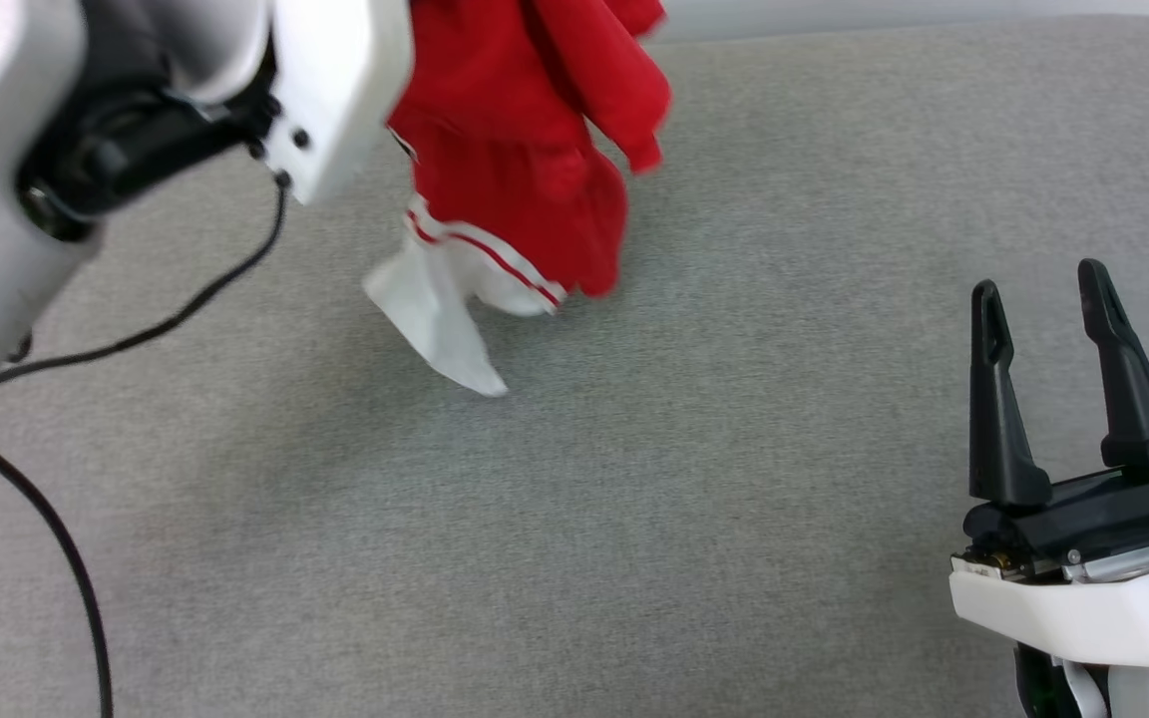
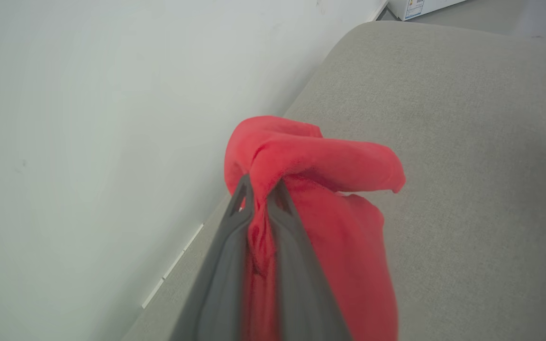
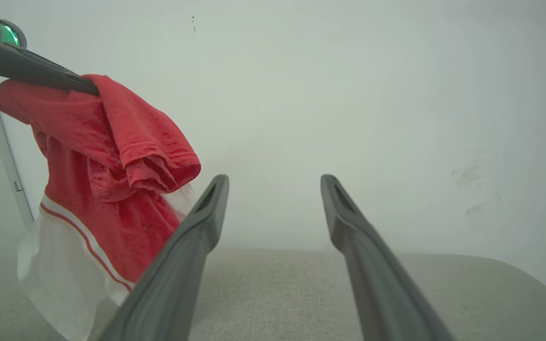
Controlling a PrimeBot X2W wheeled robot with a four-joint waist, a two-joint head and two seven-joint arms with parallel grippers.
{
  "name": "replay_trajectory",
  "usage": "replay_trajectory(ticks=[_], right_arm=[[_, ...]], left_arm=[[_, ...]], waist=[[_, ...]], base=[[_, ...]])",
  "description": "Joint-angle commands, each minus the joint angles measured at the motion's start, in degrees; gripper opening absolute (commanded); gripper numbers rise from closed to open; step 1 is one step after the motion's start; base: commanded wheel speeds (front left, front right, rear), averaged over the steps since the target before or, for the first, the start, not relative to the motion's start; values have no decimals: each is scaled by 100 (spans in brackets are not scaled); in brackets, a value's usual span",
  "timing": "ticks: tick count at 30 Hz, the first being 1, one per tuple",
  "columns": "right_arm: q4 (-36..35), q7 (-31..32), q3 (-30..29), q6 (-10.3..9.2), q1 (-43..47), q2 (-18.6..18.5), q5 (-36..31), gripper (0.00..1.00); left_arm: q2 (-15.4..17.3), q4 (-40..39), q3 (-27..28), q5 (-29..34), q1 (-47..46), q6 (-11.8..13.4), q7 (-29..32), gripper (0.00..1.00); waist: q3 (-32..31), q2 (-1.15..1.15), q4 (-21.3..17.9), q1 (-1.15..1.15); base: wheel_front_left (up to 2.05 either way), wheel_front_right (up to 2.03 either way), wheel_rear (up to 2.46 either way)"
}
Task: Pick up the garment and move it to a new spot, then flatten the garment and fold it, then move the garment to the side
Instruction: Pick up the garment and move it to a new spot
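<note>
Left tool [image 2: 260, 187] pinches the garment [image 1: 515, 170], dangling near the grey padded surface's [image 1: 734, 469] far edge; right tool [image 1: 1039, 281] gapes wide, empty, near-right corner.

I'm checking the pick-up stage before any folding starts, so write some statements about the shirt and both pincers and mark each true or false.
1. The left pincer is shut on the garment. True.
2. The right pincer grips the garment too. False: it stands open and empty, apart from the garment.
3. The garment lies flat on the grey padded surface. False: it hangs bunched from the left pincer.
4. A white sleeve with striped trim hangs at the garment's lower end. True.
</note>
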Motion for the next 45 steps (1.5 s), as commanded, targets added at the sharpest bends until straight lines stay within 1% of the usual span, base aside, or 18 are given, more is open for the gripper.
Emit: replay_trajectory(ticks=[1, 5, 9, 14, 19, 23, 26, 30, 33, 34, 35, 37, 40, 41, 45], right_arm=[[15, -12, -11, -2, 69, 16, 27, 100], [43, -12, -55, -2, 92, 16, 56, 100], [68, -12, -76, -2, 118, 15, 95, 100], [120, -12, -74, -2, 51, 15, 107, 100], [195, -12, -73, -2, -23, 15, 106, 100], [257, -12, -55, -2, -63, 15, 123, 100], [300, -12, -76, -2, -56, 15, 165, 100], [342, -12, -52, -2, -38, 15, 166, 100], [386, -12, -70, -2, 0, 15, 152, 100], [403, -12, -82, -2, 20, 15, 144, 100], [417, -12, -92, -2, 40, 15, 134, 100], [448, -12, -98, -2, 87, 15, 116, 100], [476, -12, -148, -2, 167, 15, 93, 100], [486, -12, -156, -2, 207, 15, 87, 100], [514, -12, -181, -2, 332, 15, 66, 100]], left_arm=[[-27, -35, -100, -38, -27, 3, -53, 0], [-106, -172, -515, -73, 221, 3, -175, 0], [-198, -209, -842, -108, 555, 3, -436, 0], [-494, -87, -1335, -149, 1163, 3, -859, 0], [-981, 235, -1705, -40, 1796, 3, -1129, 0], [-1354, 458, -1798, 167, 2383, 2, -1084, 0], [-1587, 499, -1807, 437, 2923, 2, -802, 0], [-1758, 541, -1805, 682, 3347, 2, -595, 0], [-1841, 608, -1806, 721, 3383, 2, -786, 0], [-1862, 633, -1804, 764, 3328, 3, -917, 37], [-1867, 701, -1800, 812, 3238, 3, -1126, 100], [-1895, 827, -1764, 871, 3152, 3, -1572, 100], [-1923, 915, -1561, 956, 3140, 35, -2227, 100], [-1917, 903, -1472, 994, 3161, 82, -2440, 100], [-1814, 800, -1185, 1206, 3334, 464, -3146, 100]], waist=[[-8, 0, -122, 1], [27, 0, -228, 1], [79, 0, -248, 1], [201, 0, -169, 1], [305, 0, -102, 1], [365, 0, -119, 1], [392, 0, -149, 1], [378, 0, -165, 1], [302, 0, -152, 1], [260, 0, -142, 1], [216, 0, -132, 1], [105, 0, -115, 1], [-87, 0, -64, 1], [-153, 0, -44, 1], [-391, 0, 61, 1]], base=[[0, 0, 0], [0, 0, 0], [0, 0, 0], [0, 0, 0], [0, 0, 0], [0, 0, 0], [0, 0, 0], [0, 0, 0], [0, 0, 0], [0, 0, 0], [0, 0, 0], [0, 0, 0], [0, 0, 0], [0, 0, 0], [0, 0, 0]])
